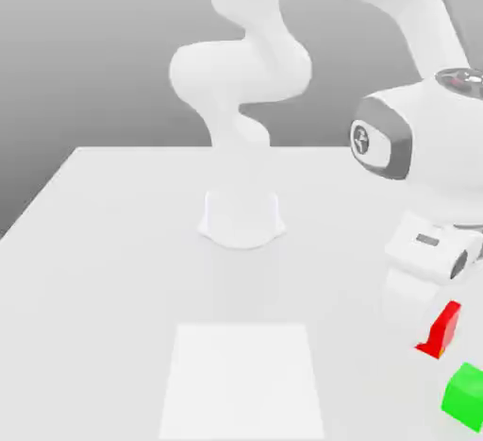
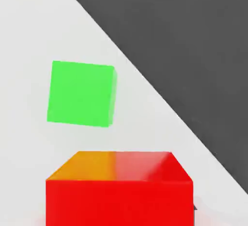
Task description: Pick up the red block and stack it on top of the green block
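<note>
The red block [image 1: 445,326] hangs tilted just below the white hand at the exterior view's right, and my gripper [image 1: 434,328] is shut on it. In the hand view the red block [image 2: 119,191] looms large and close. The green block [image 1: 464,394] rests on the white table a short way beyond and below the red one, near the exterior view's lower right corner. In the hand view the green block [image 2: 81,94] lies flat on the table, apart from the red block.
The arm's round base [image 1: 241,217] stands at the table's [image 1: 113,241] middle. A brighter square patch [image 1: 243,378] marks the tabletop in front of it. In the hand view the table's edge [image 2: 160,99] runs diagonally close to the green block, with dark floor [image 2: 193,41] beyond.
</note>
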